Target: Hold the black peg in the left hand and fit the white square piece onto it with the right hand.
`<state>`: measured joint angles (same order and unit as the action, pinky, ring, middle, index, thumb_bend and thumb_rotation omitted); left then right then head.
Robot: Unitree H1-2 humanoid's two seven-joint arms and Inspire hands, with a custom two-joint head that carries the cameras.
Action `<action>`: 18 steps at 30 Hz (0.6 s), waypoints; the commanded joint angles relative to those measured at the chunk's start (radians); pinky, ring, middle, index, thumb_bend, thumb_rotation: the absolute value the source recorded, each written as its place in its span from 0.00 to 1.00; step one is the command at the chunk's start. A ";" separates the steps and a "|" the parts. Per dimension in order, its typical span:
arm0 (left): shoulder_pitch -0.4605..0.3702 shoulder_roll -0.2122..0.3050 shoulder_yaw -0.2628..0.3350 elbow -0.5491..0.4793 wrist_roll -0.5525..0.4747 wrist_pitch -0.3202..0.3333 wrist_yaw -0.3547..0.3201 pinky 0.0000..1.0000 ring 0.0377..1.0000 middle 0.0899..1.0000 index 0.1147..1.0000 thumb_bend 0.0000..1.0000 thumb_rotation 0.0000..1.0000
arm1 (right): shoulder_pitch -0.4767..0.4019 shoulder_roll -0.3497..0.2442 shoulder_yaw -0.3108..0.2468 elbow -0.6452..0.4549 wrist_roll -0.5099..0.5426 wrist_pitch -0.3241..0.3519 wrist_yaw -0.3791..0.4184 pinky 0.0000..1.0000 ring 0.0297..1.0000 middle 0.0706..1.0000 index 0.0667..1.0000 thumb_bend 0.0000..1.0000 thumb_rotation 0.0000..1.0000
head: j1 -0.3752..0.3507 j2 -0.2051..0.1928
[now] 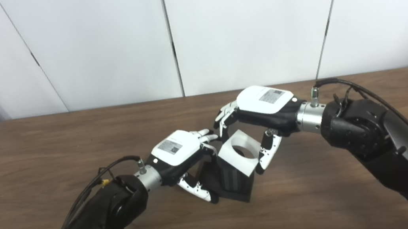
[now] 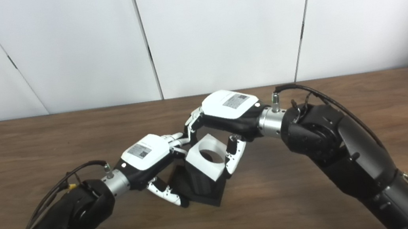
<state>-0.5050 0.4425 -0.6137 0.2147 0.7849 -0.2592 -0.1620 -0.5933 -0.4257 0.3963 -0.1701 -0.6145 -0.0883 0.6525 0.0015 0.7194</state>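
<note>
Our left hand (image 1: 181,149) grips the black peg (image 1: 233,184), which rests on the wooden table (image 1: 35,162). Our right hand (image 1: 263,108) clasps the white square piece (image 1: 239,155), tilted and held above the peg's top, its round hole facing up.

Bare wooden table (image 1: 53,151) open from nine through twelve to three o'clock, centre crowded by black peg (image 1: 233,184), white square piece (image 1: 238,153), left hand (image 1: 181,153) and right hand (image 1: 260,116) closed around them
</note>
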 commanded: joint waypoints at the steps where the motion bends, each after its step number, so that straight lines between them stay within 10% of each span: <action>1: 0.031 -0.007 -0.057 0.037 0.082 0.008 -0.073 0.89 0.95 0.91 0.43 0.52 0.08 | -0.030 0.007 -0.008 -0.003 0.000 -0.027 -0.033 0.84 0.86 0.79 0.44 0.52 0.13 | -0.001 0.002; 18: 0.029 -0.012 -0.066 0.030 0.085 0.020 -0.077 0.89 0.96 0.91 0.43 0.52 0.08 | -0.040 0.044 0.027 0.019 -0.012 -0.039 -0.041 0.86 0.86 0.79 0.44 0.52 0.14 | 0.002 0.007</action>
<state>-0.5076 0.4410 -0.6208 0.2137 0.7849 -0.2474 -0.1623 -0.5943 -0.3872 0.4210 -0.1354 -0.6213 -0.1087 0.6210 0.0031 0.7256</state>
